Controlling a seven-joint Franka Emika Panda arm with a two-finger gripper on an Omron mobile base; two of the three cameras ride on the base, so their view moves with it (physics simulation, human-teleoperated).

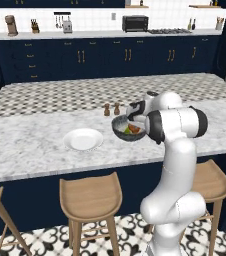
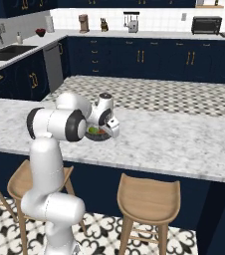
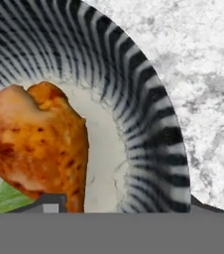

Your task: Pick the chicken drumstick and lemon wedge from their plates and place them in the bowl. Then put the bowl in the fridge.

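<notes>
Drumstick (image 3: 39, 144) and lemon (image 3: 10, 197) sit in bowl (image 1: 121, 131) on bench (image 1: 35, 145), beside white plate (image 1: 83, 139); gripper (image 1: 135, 120) over bowl, jaw state unclear.

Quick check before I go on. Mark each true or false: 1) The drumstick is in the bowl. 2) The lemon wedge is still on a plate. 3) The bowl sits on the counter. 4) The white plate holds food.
1) True: the chicken drumstick lies in the bowl.
2) False: the lemon wedge lies in the bowl beside the drumstick.
3) True: it rests on the marble counter.
4) False: the white plate is bare.
</notes>
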